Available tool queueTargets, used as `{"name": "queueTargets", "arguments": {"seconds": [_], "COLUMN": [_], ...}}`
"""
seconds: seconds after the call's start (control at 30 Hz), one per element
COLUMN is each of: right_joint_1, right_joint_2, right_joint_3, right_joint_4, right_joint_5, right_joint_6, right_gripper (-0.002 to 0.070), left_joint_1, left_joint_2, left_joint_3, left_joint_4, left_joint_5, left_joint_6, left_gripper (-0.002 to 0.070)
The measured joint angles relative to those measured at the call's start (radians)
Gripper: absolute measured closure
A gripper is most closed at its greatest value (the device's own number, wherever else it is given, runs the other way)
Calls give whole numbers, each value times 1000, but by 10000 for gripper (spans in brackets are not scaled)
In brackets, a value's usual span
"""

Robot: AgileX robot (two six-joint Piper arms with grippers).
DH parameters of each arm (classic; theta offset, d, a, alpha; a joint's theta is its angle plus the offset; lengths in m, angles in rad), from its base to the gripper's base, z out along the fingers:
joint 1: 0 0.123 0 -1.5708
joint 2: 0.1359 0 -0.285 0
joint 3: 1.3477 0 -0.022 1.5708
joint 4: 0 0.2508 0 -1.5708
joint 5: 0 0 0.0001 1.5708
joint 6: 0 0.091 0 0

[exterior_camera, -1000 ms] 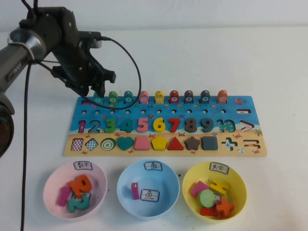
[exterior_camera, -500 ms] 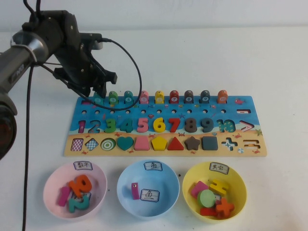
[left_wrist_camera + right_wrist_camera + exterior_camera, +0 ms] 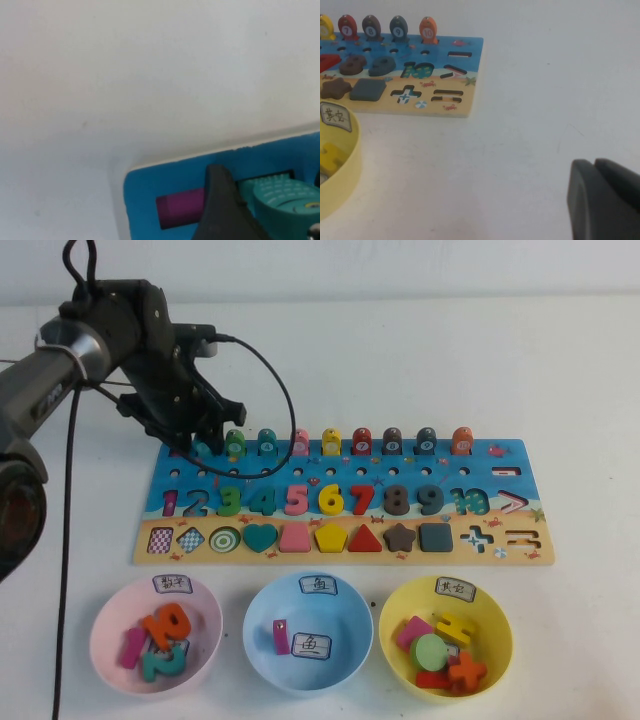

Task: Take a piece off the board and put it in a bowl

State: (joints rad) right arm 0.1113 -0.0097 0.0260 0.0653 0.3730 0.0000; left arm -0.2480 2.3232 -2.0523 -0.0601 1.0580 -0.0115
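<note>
The left gripper [image 3: 203, 436] sits low over the far left corner of the board [image 3: 340, 502], its dark fingers [image 3: 220, 210] open around the piece [image 3: 282, 207] — a small turquoise-green, arch-topped block with a ribbed top and a pale round mark on its face. The piece [image 3: 204, 447] stands at the left end of the board's far row of arch-topped blocks, just beside a grass-green block [image 3: 235, 442], with a magenta bar [image 3: 181, 209] in its slot on the piece's other side. The board itself is long and rectangular, blue above and sandy-tan below, lined with coloured numbers and shapes. Along the board's near edge sit three bowls: the light blue bowl [image 3: 308, 631] in the middle, a pink bowl [image 3: 155, 632] and a yellow bowl [image 3: 445, 636] flanking it. The right gripper [image 3: 600, 200] rests over bare table off the board's right end — fingers pressed together.
</note>
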Motion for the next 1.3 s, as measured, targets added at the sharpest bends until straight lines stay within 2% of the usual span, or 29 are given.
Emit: {"name": "queueTargets", "arguments": {"seconds": [0.37, 0.63, 0.9, 1.3], "right_joint_1": [0, 0, 0, 0], "right_joint_2": [0, 0, 0, 0], "right_joint_3": [0, 0, 0, 0], "right_joint_4": [0, 0, 0, 0], "right_joint_5": [0, 0, 0, 0], "right_joint_6": [0, 0, 0, 0], "right_gripper": [694, 694, 694, 694], "left_joint_1": [0, 0, 0, 0], "left_joint_2": [8, 8, 8, 8], "left_joint_3": [0, -6, -17, -174], "left_joint_4": [0, 0, -6, -7], "left_joint_5": [-6, 6, 25, 162], "left_joint_6": [0, 0, 0, -8], "left_gripper": [355, 480, 481, 482]}}
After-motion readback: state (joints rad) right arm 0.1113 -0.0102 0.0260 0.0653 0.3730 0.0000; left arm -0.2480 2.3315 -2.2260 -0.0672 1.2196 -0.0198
